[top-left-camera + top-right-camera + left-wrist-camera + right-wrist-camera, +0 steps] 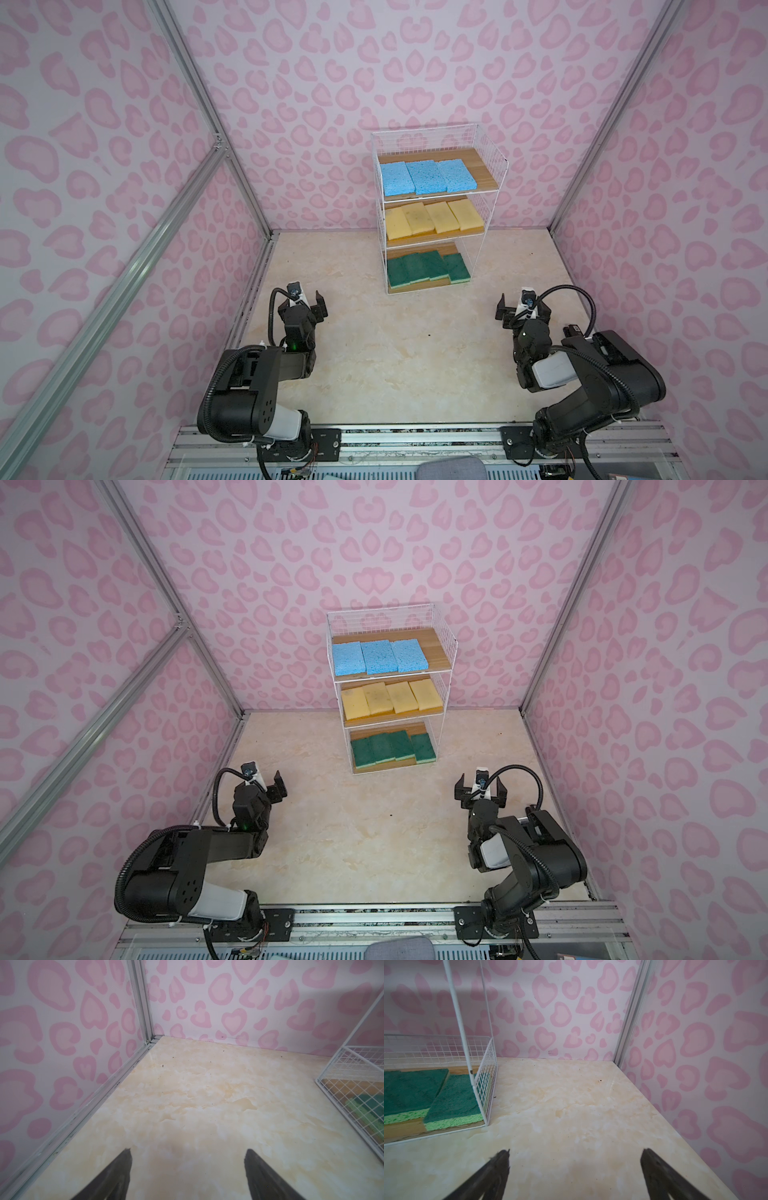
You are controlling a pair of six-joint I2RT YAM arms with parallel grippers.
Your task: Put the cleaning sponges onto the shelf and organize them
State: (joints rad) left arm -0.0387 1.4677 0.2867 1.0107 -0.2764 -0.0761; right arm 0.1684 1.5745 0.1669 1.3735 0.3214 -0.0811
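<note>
Shelf (493, 154) position: upright on the counter (374, 357), close to the rear wall (291, 83), open front facing the two arms. All eleven sponges lie flat on the shelf, sorted by colour.

1. Top board (482, 164): three blue sponges (428, 176), side by side. Each long axis runs from the shelf's front to its back, short ends toward the open front. In both top views the row sits toward the shelf's left side, leaving bare wood at its right side.
2. Middle board (453, 235): four yellow sponges (434, 216), with the same front-to-back long axis, turned slightly off square. Neighbours touch or slightly overlap.
3. Bottom board (415, 286): four green sponges (428, 268), dark scouring face up, lighter green base down and showing at the shelf's front. Long axes again run front to back. The sponge at the shelf's right end lies just beside the wire side panel and slightly further forward than its neighbour.

Left tool (188, 1151): fingers spread wide with nothing between them, over bare counter in front of the shelf and to its left, well apart from it.

Right tool (576, 1150): fingers spread wide, empty, in front of the shelf and to its right.

Counter surface: glossy cream marble pattern with a few dark specks. The rear wall and the side walls (83, 208) carry a pink heart-spot print and meet at aluminium posts (191, 70).
</note>
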